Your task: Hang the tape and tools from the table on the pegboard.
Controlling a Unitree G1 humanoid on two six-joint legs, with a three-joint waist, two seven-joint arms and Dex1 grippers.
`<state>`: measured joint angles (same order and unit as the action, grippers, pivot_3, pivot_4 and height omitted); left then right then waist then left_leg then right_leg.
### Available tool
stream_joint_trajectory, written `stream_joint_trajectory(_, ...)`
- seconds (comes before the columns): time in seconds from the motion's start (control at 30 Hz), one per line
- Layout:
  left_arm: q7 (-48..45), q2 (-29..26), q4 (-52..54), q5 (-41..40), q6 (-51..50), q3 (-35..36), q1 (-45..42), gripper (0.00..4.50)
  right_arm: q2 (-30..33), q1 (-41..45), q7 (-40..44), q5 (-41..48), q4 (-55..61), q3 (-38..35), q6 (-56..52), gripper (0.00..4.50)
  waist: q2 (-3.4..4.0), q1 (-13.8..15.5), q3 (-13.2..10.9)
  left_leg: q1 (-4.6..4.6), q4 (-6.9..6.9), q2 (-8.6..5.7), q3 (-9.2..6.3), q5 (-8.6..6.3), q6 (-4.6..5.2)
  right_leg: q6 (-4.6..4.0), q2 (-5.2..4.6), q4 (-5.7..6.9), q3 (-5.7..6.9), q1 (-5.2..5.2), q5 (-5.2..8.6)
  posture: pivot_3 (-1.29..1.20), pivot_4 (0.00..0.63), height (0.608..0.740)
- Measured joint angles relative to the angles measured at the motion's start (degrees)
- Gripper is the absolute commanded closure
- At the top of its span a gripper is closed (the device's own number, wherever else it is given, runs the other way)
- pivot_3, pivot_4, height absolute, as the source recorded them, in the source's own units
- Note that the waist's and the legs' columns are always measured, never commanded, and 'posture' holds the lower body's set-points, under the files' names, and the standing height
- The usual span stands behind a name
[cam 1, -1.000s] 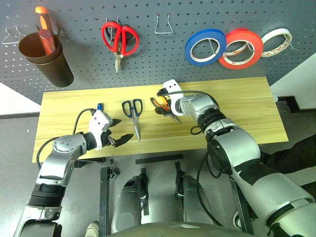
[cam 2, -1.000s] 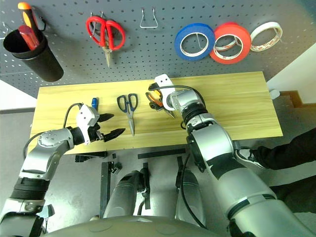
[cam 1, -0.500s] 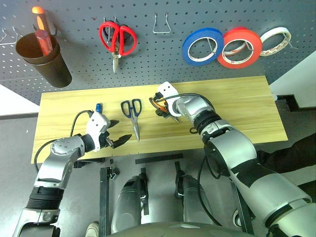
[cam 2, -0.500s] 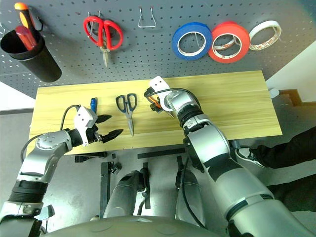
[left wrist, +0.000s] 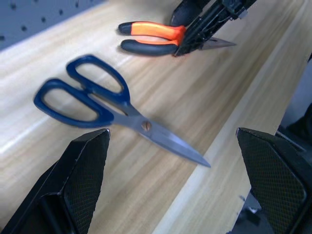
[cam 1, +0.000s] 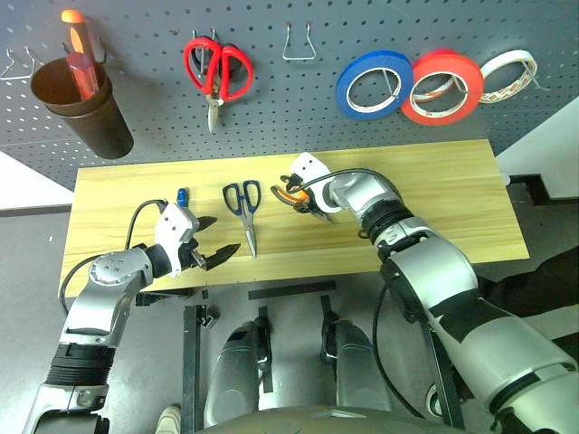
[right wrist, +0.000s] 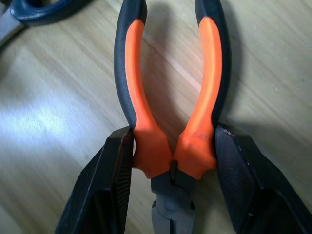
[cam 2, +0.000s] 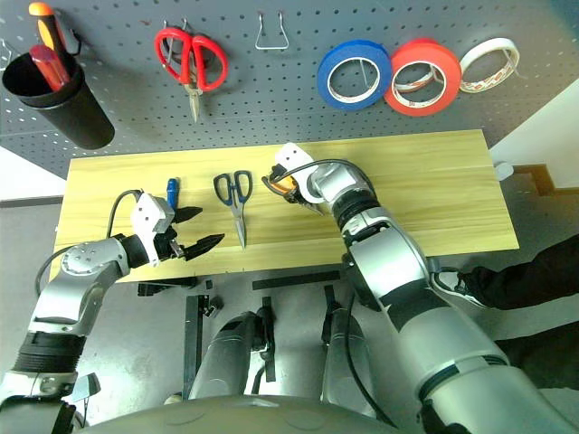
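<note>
While clamping onto the pliers (right wrist: pixel 168 122) at the neck of the orange-and-black handles, right gripper (right wrist: pixel 170 161) pressing both fingers (right wrist: pixel 105 190) against the grips, apparently in full contact though the lower edge is hard to read. Still lying flat on the table (cam 1: pixel 434 181), near mid-board, just beside the dark-blue scissors (cam 1: pixel 244 203). Waiting spread wide over the front edge, left gripper (cam 1: pixel 213 246), grasping nothing. Resting behind it, blue screwdriver (cam 1: pixel 182 195). Hanging already on the pegboard (cam 1: pixel 317 99), blue tape (cam 1: pixel 374 84). Calling next for a firm squeeze, a clean lift, then hanging the pliers on the free wire hook (cam 1: pixel 298 45).
</note>
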<state>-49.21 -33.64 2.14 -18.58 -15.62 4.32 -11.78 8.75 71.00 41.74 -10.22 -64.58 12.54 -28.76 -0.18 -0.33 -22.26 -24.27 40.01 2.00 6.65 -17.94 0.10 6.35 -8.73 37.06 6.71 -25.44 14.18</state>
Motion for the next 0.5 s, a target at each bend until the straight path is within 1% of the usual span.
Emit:
stream_joint_trajectory(0.07,-0.93,0.77,0.18,-1.78,1.28,0.97,-0.49,0.14,3.0,-3.76,5.16,2.56,12.09,-0.68,-5.8,2.4,-0.04,0.45,0.04,-0.13,0.01,0.0,-0.02,0.0,0.0,0.0,0.01,-0.06,0.12,-0.02,0.0,0.13,0.308,0.732)
stream_joint_trajectory(0.1,-1.53,0.93,0.3,-2.86,1.5,1.35,-0.92,0.14,4.48,-6.64,7.69,4.44,20.21,-1.15,-9.82,2.4,-0.04,0.77,0.08,-0.15,-0.01,0.0,-0.02,0.0,0.0,0.0,0.02,-0.07,0.15,-0.04,0.0,0.12,0.299,0.732)
stream_joint_trajectory(0.13,-2.05,1.0,0.51,-3.68,1.6,1.74,-1.19,0.14,5.52,-9.05,9.5,6.32,26.77,-1.72,-13.58,2.4,-0.05,0.91,0.1,-0.16,-0.02,0.0,-0.04,0.0,0.0,0.0,0.03,-0.07,0.18,-0.04,0.0,0.11,0.279,0.732)
stream_joint_trajectory(0.27,-4.66,0.86,1.57,-6.71,2.01,2.91,-1.64,0.14,7.83,-16.69,13.85,16.17,51.31,-4.77,-28.74,2.4,-0.11,1.14,0.26,-0.31,0.01,-0.04,-0.04,0.0,0.0,0.01,0.01,-0.15,0.23,-0.06,-0.01,0.08,0.241,0.732)
stream_joint_trajectory(0.37,-6.57,0.75,3.52,-10.77,1.3,4.39,-1.61,0.14,9.41,-17.36,12.92,20.71,61.6,-7.54,-35.62,2.4,-0.37,1.12,1.01,-0.35,0.06,-0.05,-0.05,0.0,0.0,0.01,0.0,-0.17,0.22,-0.05,-0.01,0.06,0.206,0.732)
stream_joint_trajectory(0.43,-7.1,0.93,4.32,-13.39,1.39,6.28,-2.34,0.14,9.58,-17.28,11.1,22.85,65.17,-10.44,-37.68,2.4,-0.65,1.11,1.84,-0.35,0.05,-0.04,-0.09,0.0,-0.01,0.01,0.02,-0.17,0.25,-0.05,-0.01,0.05,0.184,0.732)
stream_joint_trajectory(0.5,-7.15,0.82,4.92,-14.95,1.7,8.39,-3.42,0.14,9.3,-16.72,9.19,25.45,67.52,-13.78,-38.48,2.4,-0.77,1.09,2.78,-0.36,0.04,-0.06,-0.09,0.0,-0.01,0.01,0.02,-0.23,0.26,-0.01,-0.01,0.05,0.173,0.732)
